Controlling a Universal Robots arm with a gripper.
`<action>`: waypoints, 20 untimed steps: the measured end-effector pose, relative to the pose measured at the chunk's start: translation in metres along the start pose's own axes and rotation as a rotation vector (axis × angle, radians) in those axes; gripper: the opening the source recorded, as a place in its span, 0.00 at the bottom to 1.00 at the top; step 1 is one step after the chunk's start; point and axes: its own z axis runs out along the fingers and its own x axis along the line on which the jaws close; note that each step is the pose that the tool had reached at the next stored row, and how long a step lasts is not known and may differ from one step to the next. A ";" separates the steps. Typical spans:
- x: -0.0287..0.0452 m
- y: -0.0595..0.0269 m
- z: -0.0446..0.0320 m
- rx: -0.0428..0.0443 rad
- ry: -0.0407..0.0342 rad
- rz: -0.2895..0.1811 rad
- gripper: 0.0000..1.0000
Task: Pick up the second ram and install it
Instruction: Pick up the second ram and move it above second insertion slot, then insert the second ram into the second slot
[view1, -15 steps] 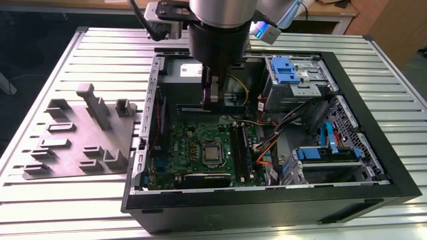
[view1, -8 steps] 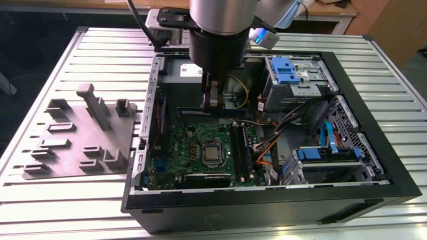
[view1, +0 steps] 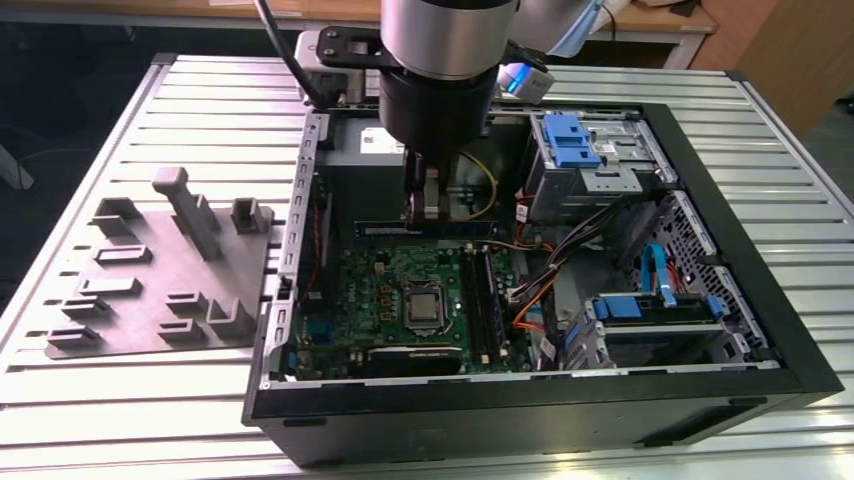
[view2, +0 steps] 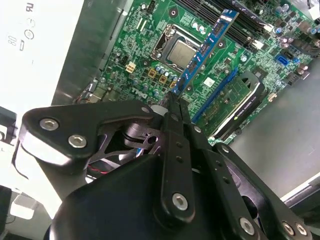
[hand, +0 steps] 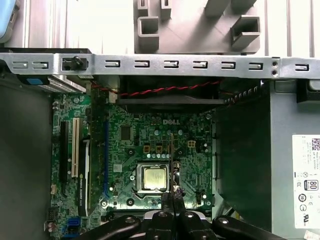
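Observation:
Inside the open computer case (view1: 747, 300), my gripper (view1: 427, 205) hangs over the green motherboard (view1: 360, 285). It is shut on the second ram (view1: 420, 228), a slim dark stick held level above the board's far edge in the exterior view. In the second wrist view the ram (view2: 205, 47) sticks out from the gripper (view2: 173, 102) over the processor socket (view2: 180, 50). In the first wrist view the ram (hand: 172, 160) shows edge-on as a thin line above the gripper (hand: 173, 197). The long black memory slots (view1: 486, 295) lie on the exterior view's right of the socket.
The grey holder tray (view1: 160, 270) with upright posts sits on the slatted table at the exterior view's left of the case. Drive cages with blue clips (view1: 574, 140) and cable bundles (view1: 561, 250) fill the case's right side. An expansion card (view2: 235, 107) lies beside the socket.

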 end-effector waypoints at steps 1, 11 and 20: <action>0.0000 0.0000 0.0001 0.0001 -0.0002 -0.001 0.12; 0.0000 0.0000 0.0001 0.0000 -0.0001 -0.002 0.12; 0.0000 -0.0006 0.0001 0.0015 -0.0022 0.040 0.12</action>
